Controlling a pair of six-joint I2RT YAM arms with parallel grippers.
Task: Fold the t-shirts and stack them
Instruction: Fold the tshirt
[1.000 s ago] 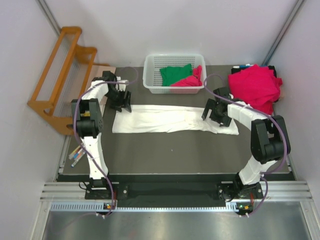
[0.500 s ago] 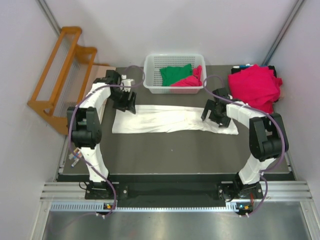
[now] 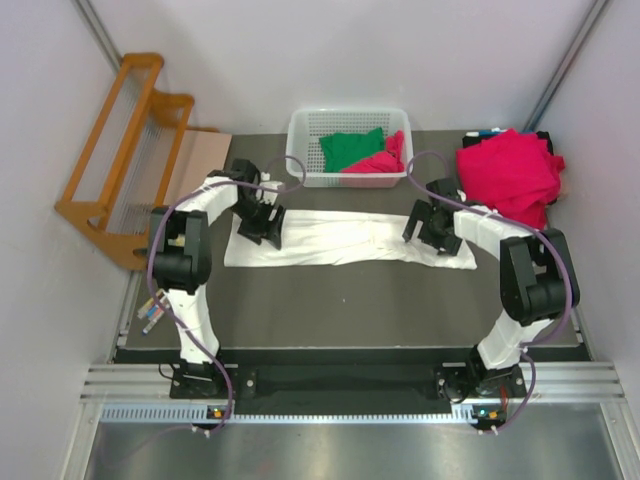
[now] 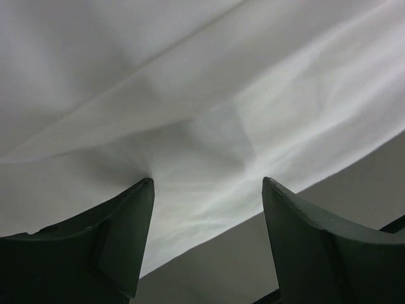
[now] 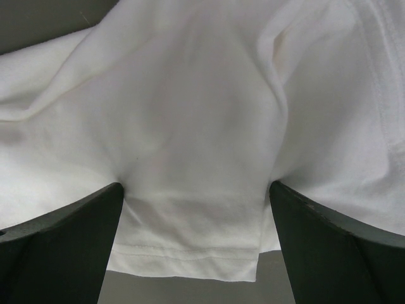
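The white t-shirt (image 3: 345, 238) lies folded into a long strip across the middle of the table. My left gripper (image 3: 262, 222) is open and low over its left end. In the left wrist view the gripper (image 4: 207, 183) straddles the white cloth (image 4: 209, 114) near its edge, and one fingertip (image 4: 145, 187) dimples it. My right gripper (image 3: 437, 228) is open over the right end. In the right wrist view the gripper (image 5: 195, 186) has its jaws wide apart around a hemmed flap (image 5: 190, 209). A green shirt (image 3: 352, 148) and a crimson one (image 3: 380, 160) lie in the basket. A crimson pile (image 3: 510, 175) sits at the far right.
The white lattice basket (image 3: 300, 165) stands at the back centre, just behind the strip. A wooden rack (image 3: 115, 160) stands off the table's left side. Pens (image 3: 150, 310) lie at the left edge. Dark table (image 3: 350, 300) shows in front of the shirt.
My left gripper has moved right and nearer, from the shirt's far-left corner onto its left end. The right gripper has hardly moved.
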